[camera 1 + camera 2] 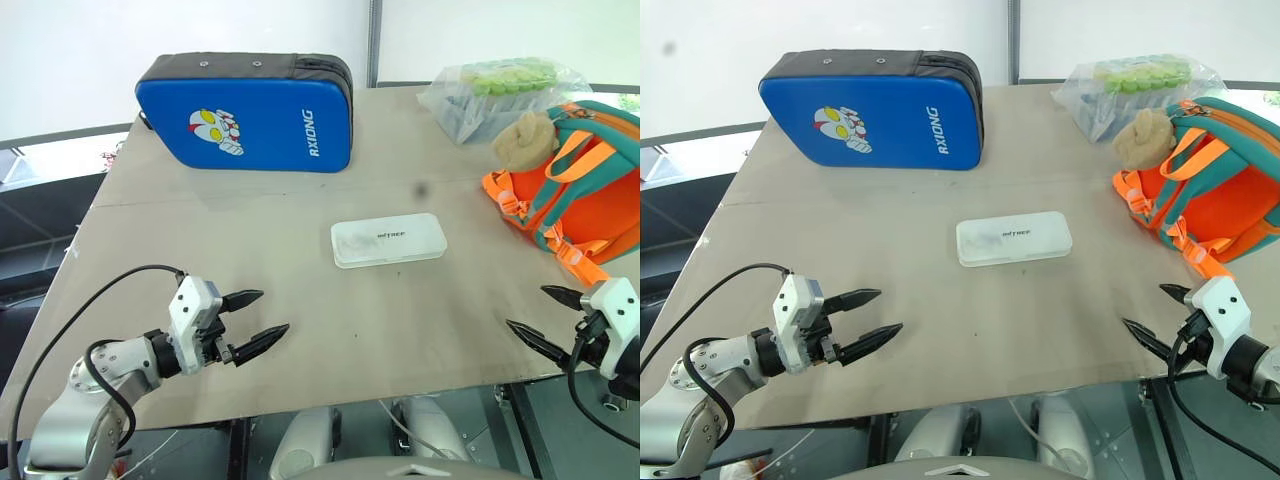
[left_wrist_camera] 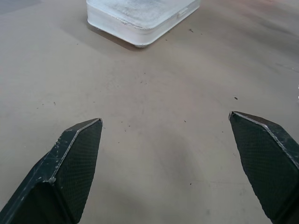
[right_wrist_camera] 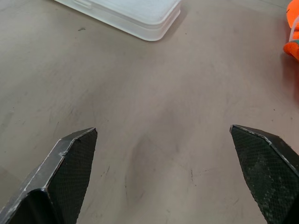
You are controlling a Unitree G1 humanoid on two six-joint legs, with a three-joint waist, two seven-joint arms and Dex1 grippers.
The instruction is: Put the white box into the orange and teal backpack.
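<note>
From the head views the white box [image 1: 389,240] lies flat mid-bench [image 1: 300,300], left of the orange and teal backpack [image 1: 585,190]; the wrist views show left pincer [image 2: 166,123] and right pincer [image 3: 163,130] spread apart, empty, short of the box.

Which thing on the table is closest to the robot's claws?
The orange and teal backpack, its strap near the right claw. The blue case and the bag of green things both sit farther back.

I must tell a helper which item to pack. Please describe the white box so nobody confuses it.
On the tan table, look near the middle. The white box lies flat there, apart from everything, flatter and paler than the blue case behind it.
</note>
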